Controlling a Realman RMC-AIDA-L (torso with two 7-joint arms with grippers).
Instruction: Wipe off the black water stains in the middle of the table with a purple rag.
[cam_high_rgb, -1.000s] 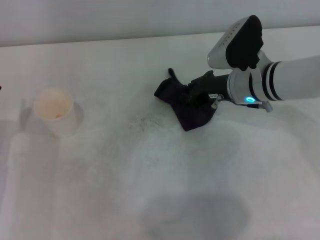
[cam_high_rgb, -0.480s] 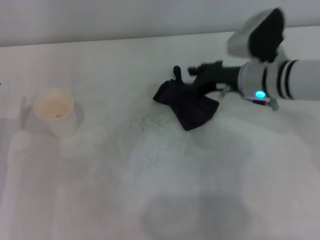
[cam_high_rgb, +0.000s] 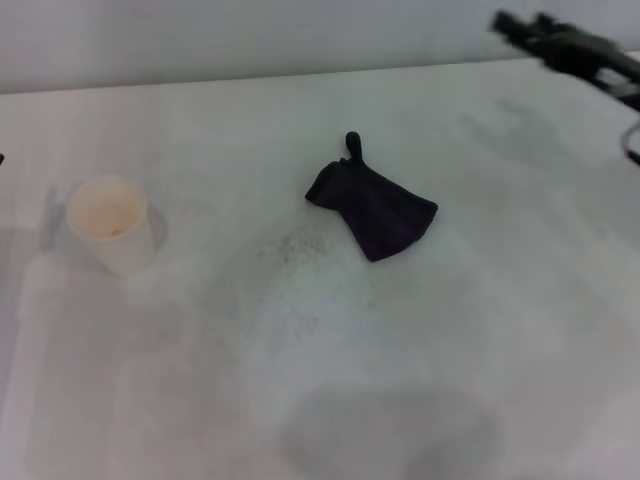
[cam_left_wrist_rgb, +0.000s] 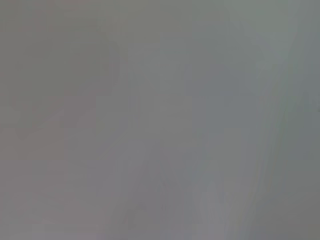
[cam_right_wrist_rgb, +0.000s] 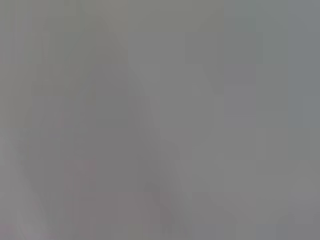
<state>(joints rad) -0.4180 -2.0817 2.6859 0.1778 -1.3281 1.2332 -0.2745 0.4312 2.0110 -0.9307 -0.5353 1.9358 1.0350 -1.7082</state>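
White paper cup (cam_high_rgb: 108, 222) sits upright on the left part of the table (cam_high_rgb: 520, 330), well apart from everything else.

Purple rag (cam_high_rgb: 373, 208) lies crumpled near the table's middle, flat on the surface, its small loop sticking up at the far corner. Nothing is touching it.

Faint grey speckles (cam_high_rgb: 290, 243) on the table just left of the rag, toward the near side. No glossy black blot visible anywhere; possibly under the rag, can't tell from the head view.

Right gripper (cam_high_rgb: 520, 24) is at the far right corner of the head view, raised above the table and well apart from the rag. It's blurred; two dark fingertips look slightly spread with nothing between them, but I can't tell for sure.

Left gripper doesn't appear in the head view. Both wrist views are uniform grey, nothing readable.
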